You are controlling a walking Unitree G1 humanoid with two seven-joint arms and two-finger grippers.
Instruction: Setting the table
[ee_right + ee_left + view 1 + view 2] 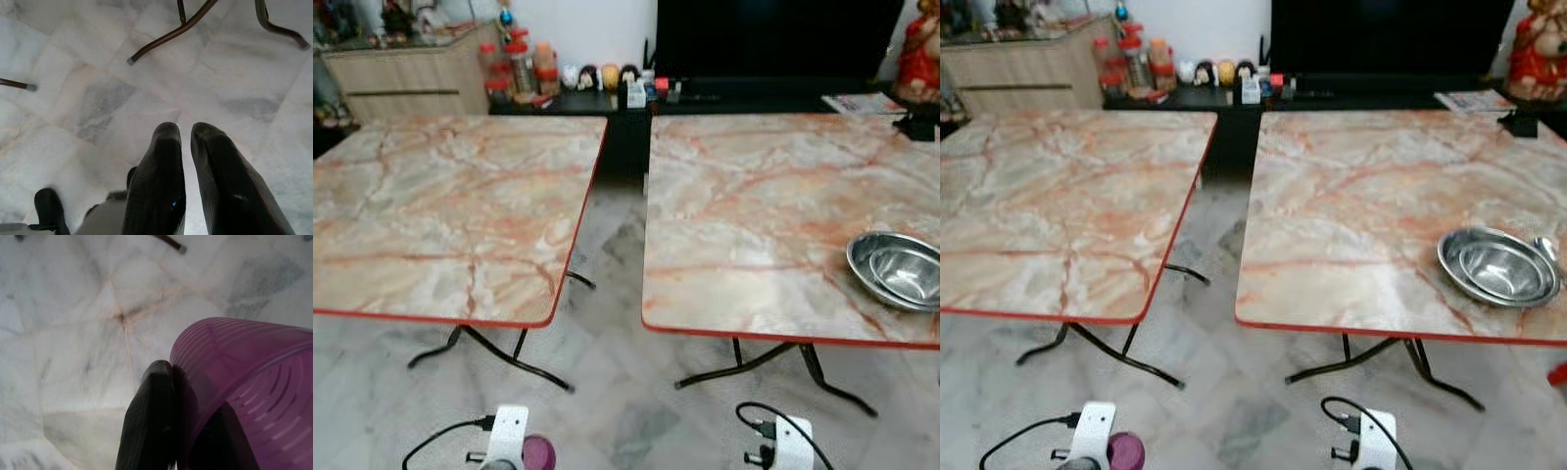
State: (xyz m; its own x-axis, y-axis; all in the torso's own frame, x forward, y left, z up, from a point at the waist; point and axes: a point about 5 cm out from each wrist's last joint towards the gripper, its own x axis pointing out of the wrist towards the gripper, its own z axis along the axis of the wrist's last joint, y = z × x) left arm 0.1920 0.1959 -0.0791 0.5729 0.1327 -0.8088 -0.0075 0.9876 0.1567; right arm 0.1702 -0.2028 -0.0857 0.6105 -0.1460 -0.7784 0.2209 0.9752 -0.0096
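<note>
Arms hang low before two marble-patterned tables (460, 206), wrists pointing down at the pale tiled floor (98, 98): the left gripper (188, 406) clamps the rim of a translucent purple ribbed cup (249, 391), one black finger outside the wall and the other inside. The right gripper (187, 132) holds nothing, its two fingers drawn nearly together. No writing is legible anywhere; two nested steel bowls (1498, 266) sit near the middle of the right table's front edge.
</note>
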